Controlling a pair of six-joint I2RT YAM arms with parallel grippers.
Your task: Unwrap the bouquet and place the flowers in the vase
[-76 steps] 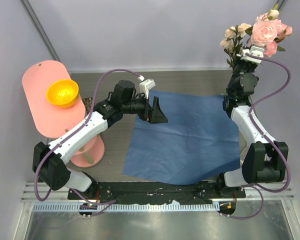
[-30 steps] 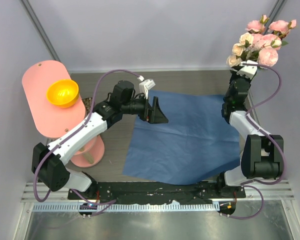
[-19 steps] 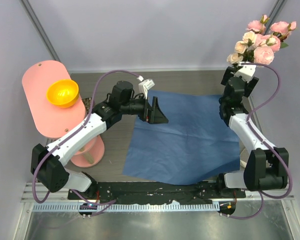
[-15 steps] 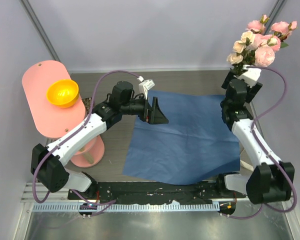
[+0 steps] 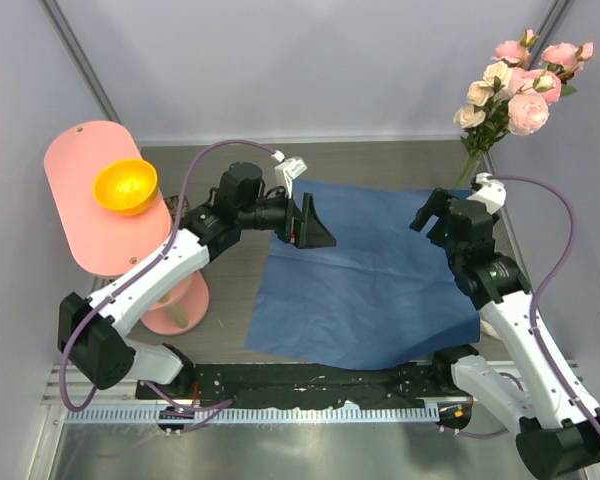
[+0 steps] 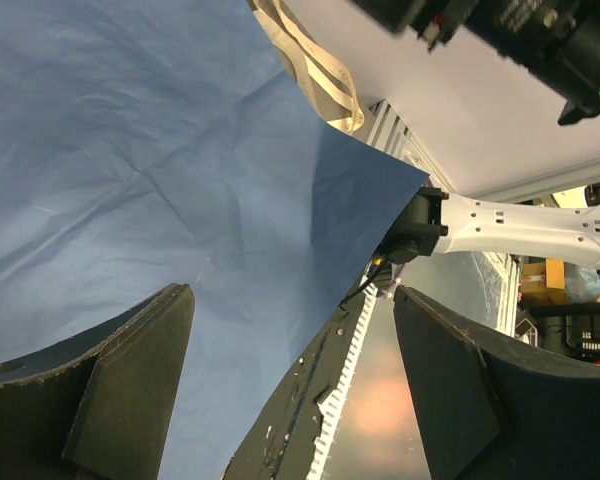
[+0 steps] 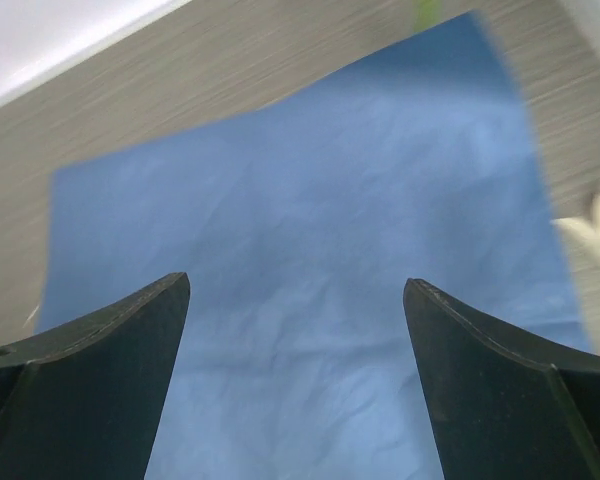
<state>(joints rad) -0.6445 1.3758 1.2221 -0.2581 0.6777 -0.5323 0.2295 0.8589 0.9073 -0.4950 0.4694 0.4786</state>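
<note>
**Both grippers hanging open above the flattened blue paper**

The blue paper is lying spread flat across the middle of the grey table. Its near edge is reaching the black base bar, and its right edge is running just beside the right arm. A strip of table is showing between the paper and the far wall.

The left gripper is hovering over the paper's far left corner, fingers wide apart and holding nothing. The right gripper is hanging above the paper's far right part, fingers likewise spread and empty.

The flowers are standing upright at the table's far right corner, apart from both grippers; the vase is too faint to make out. A cream ribbon is lying beside the paper's edge. On the left, an orange bowl is sitting on a pink stand. Pale walls are closing in the far side and both flanks.
</note>
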